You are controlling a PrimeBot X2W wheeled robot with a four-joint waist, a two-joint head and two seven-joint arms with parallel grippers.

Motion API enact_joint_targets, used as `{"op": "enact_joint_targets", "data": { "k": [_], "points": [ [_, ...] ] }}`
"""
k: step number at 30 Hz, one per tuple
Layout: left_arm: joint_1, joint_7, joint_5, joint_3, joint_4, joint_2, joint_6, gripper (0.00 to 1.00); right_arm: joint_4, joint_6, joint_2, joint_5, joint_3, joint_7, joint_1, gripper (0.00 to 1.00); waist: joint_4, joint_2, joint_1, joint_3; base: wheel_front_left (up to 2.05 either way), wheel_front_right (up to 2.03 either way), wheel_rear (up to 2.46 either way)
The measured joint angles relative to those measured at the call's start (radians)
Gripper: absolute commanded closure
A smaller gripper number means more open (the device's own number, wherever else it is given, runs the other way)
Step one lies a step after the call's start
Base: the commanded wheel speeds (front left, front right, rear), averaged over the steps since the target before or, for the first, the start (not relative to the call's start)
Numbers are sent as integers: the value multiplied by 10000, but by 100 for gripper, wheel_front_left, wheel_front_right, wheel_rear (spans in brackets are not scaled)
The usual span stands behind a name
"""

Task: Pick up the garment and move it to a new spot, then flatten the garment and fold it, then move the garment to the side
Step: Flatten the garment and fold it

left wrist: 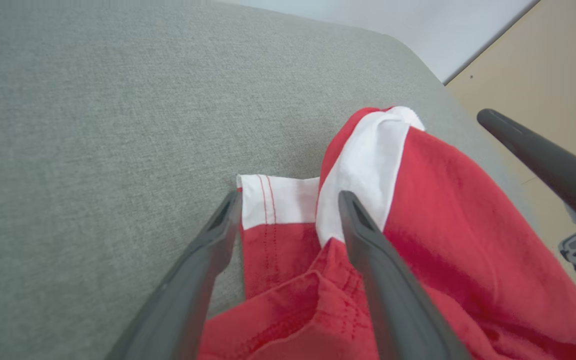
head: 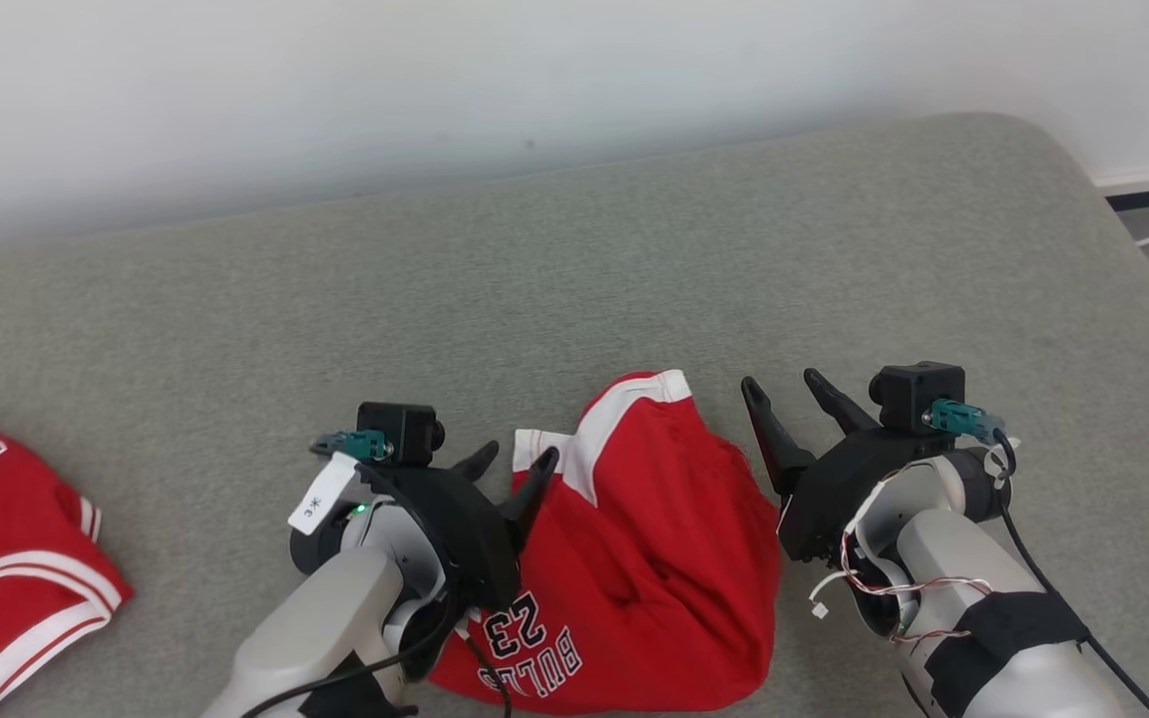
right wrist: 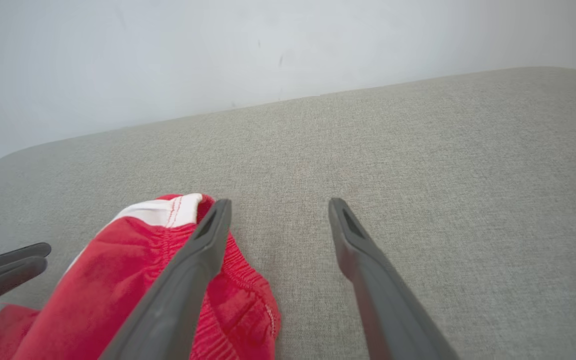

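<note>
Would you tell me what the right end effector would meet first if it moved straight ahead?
Probably the bare grey cushion: the open right end effector points at it, with the red garment lying off to one side. Depth is unclear; the white wall stands beyond.

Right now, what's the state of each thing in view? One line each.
red Bulls garment: crumpled in a heap on the cushion, not flattened or folded, not gripped.
left gripper: open, fingers straddling the garment's white-trimmed hem.
right gripper: open, empty, just beside the garment's right edge.
second red garment: lying at the far left, cut off by the frame, untouched.
grey cushion: carries both garments.
</note>
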Motion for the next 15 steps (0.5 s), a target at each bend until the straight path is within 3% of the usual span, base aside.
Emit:
{"op": "enact_joint_targets", "data": {
  "k": [15],
  "points": [
    [-718,-161,121,-497,1237,259,-2,0,-278,8,-44,-29,36,-489,329,0,-1063,-1,0,197,0,0,0]
  ]
}}
